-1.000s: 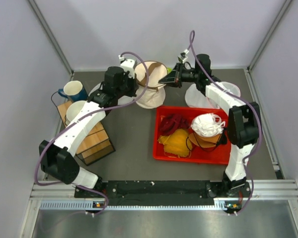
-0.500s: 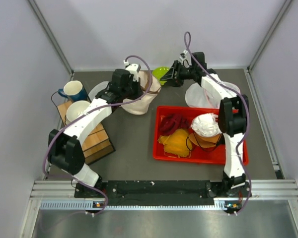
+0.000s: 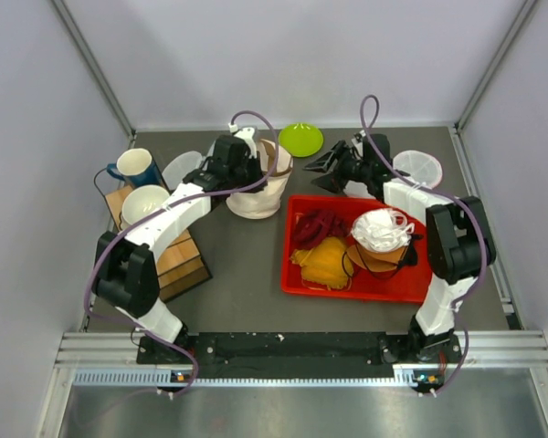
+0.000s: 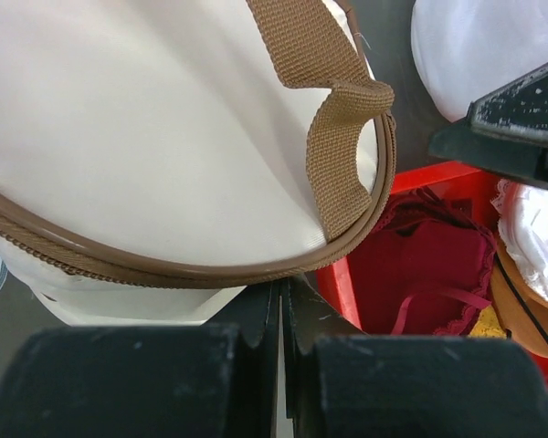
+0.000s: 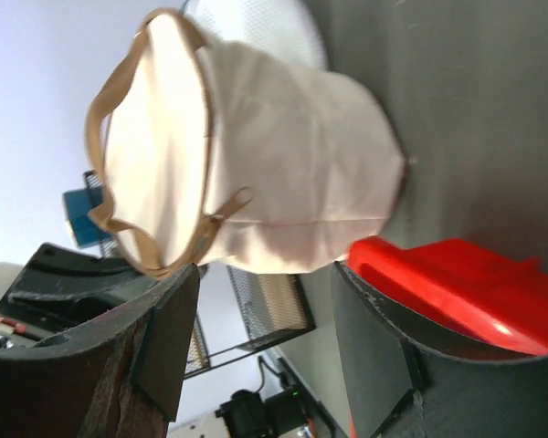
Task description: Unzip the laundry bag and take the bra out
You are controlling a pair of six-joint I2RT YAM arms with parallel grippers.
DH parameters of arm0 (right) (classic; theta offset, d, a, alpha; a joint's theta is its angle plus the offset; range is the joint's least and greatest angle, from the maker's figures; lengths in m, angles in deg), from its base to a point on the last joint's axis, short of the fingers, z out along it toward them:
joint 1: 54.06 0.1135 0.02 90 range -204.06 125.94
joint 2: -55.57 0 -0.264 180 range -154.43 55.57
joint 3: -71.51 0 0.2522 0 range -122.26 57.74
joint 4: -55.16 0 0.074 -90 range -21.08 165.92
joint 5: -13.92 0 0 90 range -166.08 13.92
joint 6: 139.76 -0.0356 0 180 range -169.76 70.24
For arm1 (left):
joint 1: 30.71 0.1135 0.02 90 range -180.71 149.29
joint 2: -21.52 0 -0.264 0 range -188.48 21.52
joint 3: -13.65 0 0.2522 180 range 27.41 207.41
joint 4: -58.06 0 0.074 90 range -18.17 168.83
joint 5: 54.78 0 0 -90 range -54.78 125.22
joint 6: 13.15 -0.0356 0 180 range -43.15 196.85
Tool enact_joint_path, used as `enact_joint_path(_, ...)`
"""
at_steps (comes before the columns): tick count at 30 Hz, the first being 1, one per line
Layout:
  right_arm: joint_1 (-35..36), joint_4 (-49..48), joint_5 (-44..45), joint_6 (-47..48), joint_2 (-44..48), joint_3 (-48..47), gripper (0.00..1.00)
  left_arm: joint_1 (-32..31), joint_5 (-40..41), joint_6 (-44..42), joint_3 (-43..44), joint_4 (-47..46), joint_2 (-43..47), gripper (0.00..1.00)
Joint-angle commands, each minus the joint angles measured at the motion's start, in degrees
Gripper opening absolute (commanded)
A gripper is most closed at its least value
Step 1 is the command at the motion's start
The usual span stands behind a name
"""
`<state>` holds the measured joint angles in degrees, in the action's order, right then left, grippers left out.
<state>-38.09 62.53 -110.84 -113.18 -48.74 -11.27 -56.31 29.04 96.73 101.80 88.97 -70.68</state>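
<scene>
The cream laundry bag [image 3: 256, 203] stands upright on the table [image 3: 247, 255], just left of the red tray [image 3: 347, 292], its brown-trimmed round end up; the left gripper [image 4: 280, 297] has its fingers pressed together right at that brown zipper edge, though whether they pinch anything there cannot be told; the right gripper [image 3: 320, 175] hangs with fingers spread near the tray's far left corner, apart from the bag
</scene>
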Motion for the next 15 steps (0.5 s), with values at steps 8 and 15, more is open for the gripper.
enact_joint_path(8, 9.3, -19.6, -0.7, -17.1, -2.6, -3.4, 0.65, -0.5, -0.5, 0.8, -0.6, -1.8, 3.6, 0.00)
enact_joint_path(15, 11.4, -20.1, 1.5, -20.4, -4.8, -5.3, 0.62, -0.5, -0.9, 0.5, -1.4, -1.6, 4.7, 0.00)
